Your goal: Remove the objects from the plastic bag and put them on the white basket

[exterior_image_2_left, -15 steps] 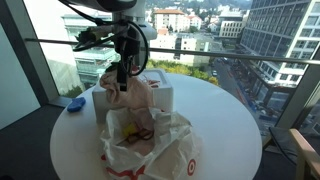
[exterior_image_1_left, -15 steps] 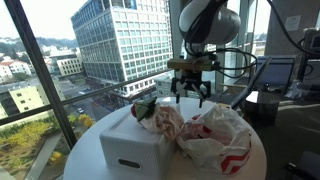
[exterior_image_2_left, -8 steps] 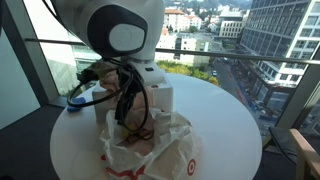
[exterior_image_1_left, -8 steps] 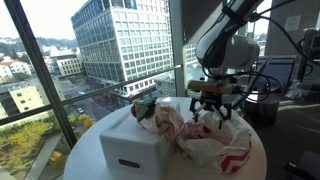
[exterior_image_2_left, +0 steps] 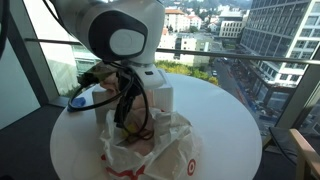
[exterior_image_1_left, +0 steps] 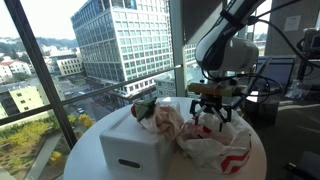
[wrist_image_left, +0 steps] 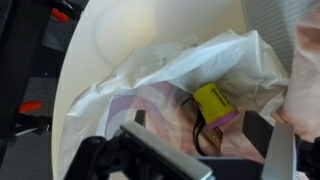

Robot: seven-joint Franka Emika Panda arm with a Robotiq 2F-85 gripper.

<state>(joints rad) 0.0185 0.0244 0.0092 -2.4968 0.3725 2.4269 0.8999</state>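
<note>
Bag (wrist_image_left: 150, 75) mouth open — basket (exterior_image_1_left: 130, 148) adj.

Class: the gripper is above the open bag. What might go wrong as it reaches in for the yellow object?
1. The open gripper may pinch loose folds of the plastic bag along with the yellow object.
2. Lifting might then drag the whole bag across the table.

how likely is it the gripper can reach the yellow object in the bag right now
Probably yes: the open gripper hangs over the gaping plastic bag, and the yellow object lies uncovered inside it.
</note>
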